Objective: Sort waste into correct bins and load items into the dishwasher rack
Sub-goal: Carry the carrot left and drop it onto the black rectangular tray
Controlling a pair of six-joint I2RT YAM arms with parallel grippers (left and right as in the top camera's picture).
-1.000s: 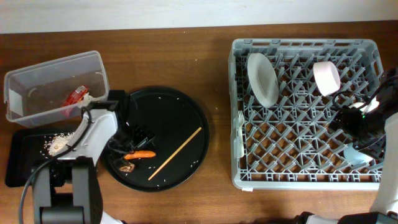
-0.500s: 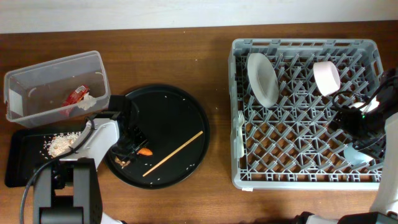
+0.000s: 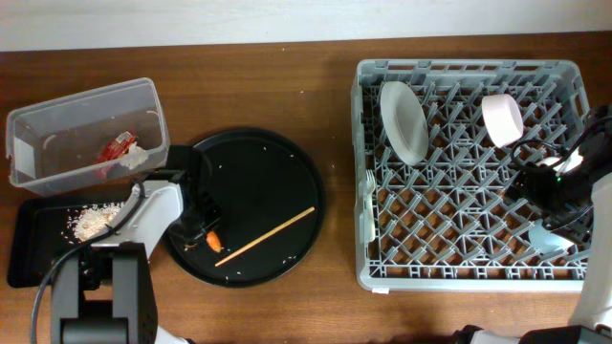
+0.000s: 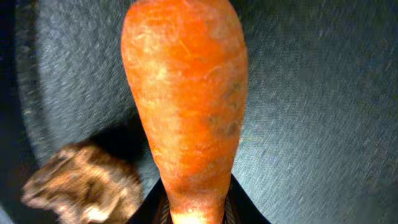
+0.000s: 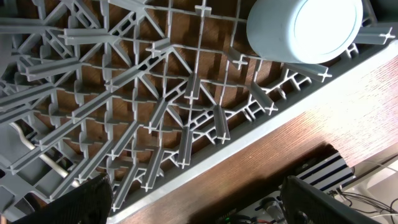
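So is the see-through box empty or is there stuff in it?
Not empty. The clear bin holds a red wrapper and a crumpled white scrap at its right end.

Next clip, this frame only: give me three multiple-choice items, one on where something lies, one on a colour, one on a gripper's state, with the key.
1. Where does the chopstick lie?
A. in the dish rack
B. on the round black plate
C. in the clear bin

2. What colour is the carrot piece?
A. green
B. white
C. orange

3. How is the left gripper?
A. shut on the carrot piece
B. open over the dish rack
C. shut on the fork

Key: 1 B, the overhead view shows the stick lying across the plate's lower half. 2 C, its orange skin fills the left wrist view. 3 A, the same view shows its narrow end pinched between the fingers.
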